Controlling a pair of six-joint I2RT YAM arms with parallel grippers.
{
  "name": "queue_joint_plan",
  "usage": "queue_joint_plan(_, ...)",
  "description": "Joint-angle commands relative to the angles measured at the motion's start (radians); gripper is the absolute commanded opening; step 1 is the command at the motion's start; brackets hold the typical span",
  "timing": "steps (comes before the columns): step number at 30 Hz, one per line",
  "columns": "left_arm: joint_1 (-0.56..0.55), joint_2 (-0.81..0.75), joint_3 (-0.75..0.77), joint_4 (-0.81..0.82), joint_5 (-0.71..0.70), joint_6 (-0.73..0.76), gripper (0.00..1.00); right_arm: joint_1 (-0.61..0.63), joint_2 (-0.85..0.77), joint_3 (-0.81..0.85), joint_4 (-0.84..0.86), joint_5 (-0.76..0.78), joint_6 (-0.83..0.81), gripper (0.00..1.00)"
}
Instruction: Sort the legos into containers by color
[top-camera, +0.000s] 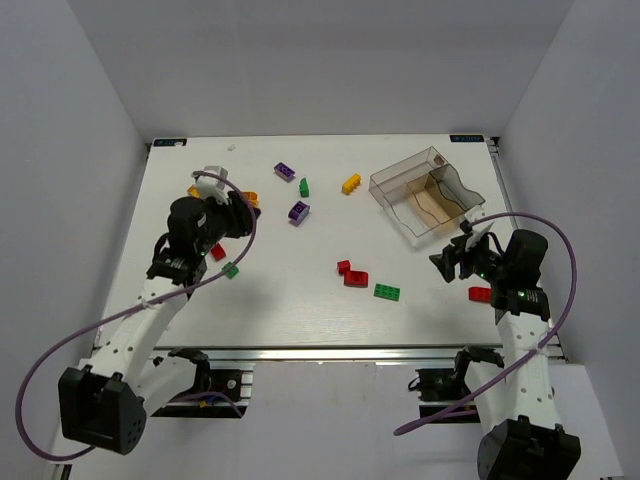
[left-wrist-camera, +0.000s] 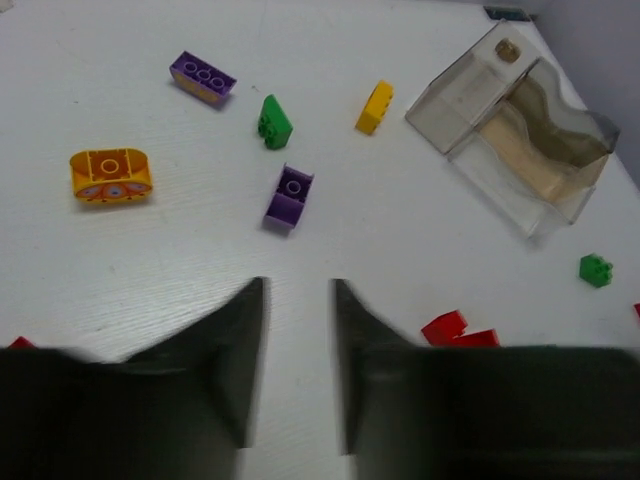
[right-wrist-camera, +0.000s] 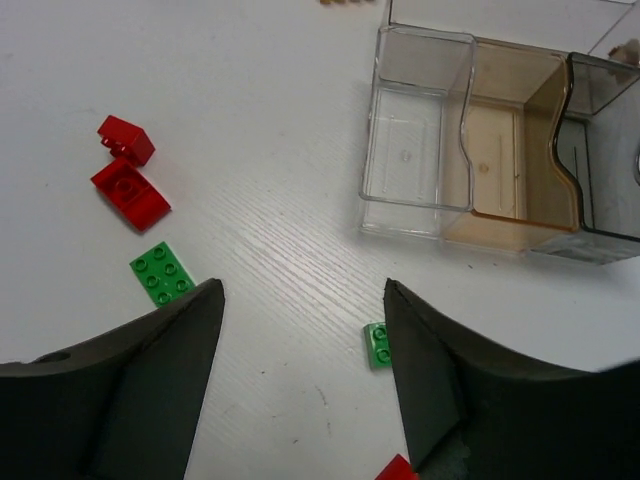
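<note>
The clear box (top-camera: 425, 190) with a tan bottom and narrow compartments stands at the back right; its compartments look empty in the right wrist view (right-wrist-camera: 415, 215). Loose legos lie on the white table: two purple (top-camera: 284, 171) (top-camera: 298, 211), green (top-camera: 303, 187), yellow (top-camera: 351, 183), orange (top-camera: 250, 199), two red (top-camera: 356, 279) and a flat green (top-camera: 387, 292). My left gripper (top-camera: 240, 212) is open and empty, high over bare table (left-wrist-camera: 298, 300). My right gripper (right-wrist-camera: 305, 300) is open and empty just in front of the box, with a small green brick (right-wrist-camera: 376, 344) beside its right finger.
A red brick (top-camera: 218, 252) and a green brick (top-camera: 231, 270) lie under the left arm. Another red brick (top-camera: 480, 294) lies by the right arm. White walls close in the table on three sides.
</note>
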Motion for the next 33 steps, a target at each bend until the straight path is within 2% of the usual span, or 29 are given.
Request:
queue_joint_plan(1, -0.001, 0.075, 0.054, -0.051, 0.054, -0.030, 0.62, -0.005, 0.001, 0.015, 0.024, -0.057, 0.043, 0.68)
queue_joint_plan(2, -0.001, 0.139, 0.089, -0.065, 0.057, -0.041, 0.72, -0.005, 0.005, 0.018, 0.045, -0.037, 0.065, 0.39)
queue_joint_plan(3, -0.001, 0.173, 0.101, -0.088, 0.069, -0.048, 0.80, -0.007, 0.007, 0.018, 0.052, -0.028, 0.083, 0.27)
queue_joint_plan(4, -0.001, 0.207, 0.117, -0.091, 0.083, -0.055, 0.93, -0.007, 0.007, 0.019, 0.061, -0.020, 0.122, 0.20)
queue_joint_plan(5, -0.001, 0.289, 0.138, -0.099, 0.089, -0.033, 0.96, -0.005, 0.013, 0.019, 0.071, -0.019, 0.137, 0.24)
queue_joint_plan(6, -0.024, 0.390, 0.267, -0.179, 0.111, 0.014, 0.98, -0.005, 0.023, 0.027, 0.065, -0.028, 0.140, 0.45)
queue_joint_plan(7, -0.024, 0.391, 0.269, -0.180, 0.097, 0.014, 0.98, -0.005, 0.024, 0.027, 0.065, -0.028, 0.140, 0.45)
queue_joint_plan(8, -0.057, 0.504, 0.328, -0.259, 0.080, 0.098, 0.98, -0.008, 0.033, 0.035, 0.062, -0.022, 0.143, 0.67)
queue_joint_plan(9, -0.074, 0.561, 0.445, -0.295, 0.067, 0.135, 0.98, -0.004, 0.037, 0.039, 0.061, -0.014, 0.143, 0.73)
queue_joint_plan(11, -0.105, 0.676, 0.550, -0.346, 0.036, 0.236, 0.98, -0.002, 0.045, 0.044, 0.053, 0.017, 0.143, 0.81)
queue_joint_plan(12, -0.137, 0.768, 0.630, -0.378, 0.028, 0.263, 0.98, -0.004, 0.047, 0.051, 0.041, 0.024, 0.142, 0.81)
queue_joint_plan(15, -0.186, 0.889, 0.707, -0.386, -0.061, 0.350, 0.98, -0.004, 0.045, 0.059, 0.026, 0.031, 0.134, 0.82)
queue_joint_plan(19, -0.218, 0.995, 0.834, -0.423, -0.165, 0.419, 0.98, 0.001, 0.034, 0.061, 0.018, 0.018, 0.130, 0.82)
queue_joint_plan(21, -0.219, 1.018, 0.853, -0.420, -0.171, 0.442, 0.98, 0.001, 0.033, 0.061, 0.018, 0.018, 0.128, 0.82)
queue_joint_plan(29, -0.249, 1.143, 0.901, -0.421, -0.340, 0.450, 0.95, 0.002, 0.036, 0.062, 0.009, 0.018, 0.122, 0.82)
queue_joint_plan(31, -0.249, 1.150, 0.902, -0.421, -0.346, 0.446, 0.91, 0.004, 0.036, 0.062, 0.007, 0.018, 0.119, 0.82)
queue_joint_plan(33, -0.249, 1.158, 0.907, -0.418, -0.340, 0.435, 0.68, 0.002, 0.034, 0.061, 0.012, 0.021, 0.117, 0.82)
